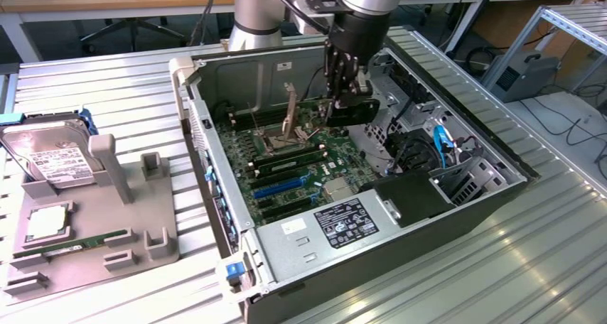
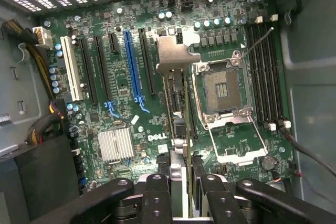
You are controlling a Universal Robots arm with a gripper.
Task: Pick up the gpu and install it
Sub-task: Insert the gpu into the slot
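The fingers (image 2: 157,199) pinch the gpu (image 1: 357,112) by its upper edge, one on each face. The thin black card therefore hangs edge-down inside the open case (image 1: 408,253), which lies on its side on the slatted surface (image 1: 531,267). Held this way, its connector edge faces the board (image 2: 119,85) and its silvery bracket (image 2: 176,56) points toward the vented wall of the case, which I take to be the way it must meet a slot. In the wrist view the card shows as a narrow line over the strip between the long slots and the CPU socket (image 2: 220,85), beside the black slots and not over the blue slot (image 2: 132,66). Judging by the exterior view, it hangs clear of the board and is not seated. On the grey tray (image 1: 142,224) at the exterior view's left, the hard drive (image 1: 52,160) and memory stick (image 1: 71,244) lie well apart from the case.
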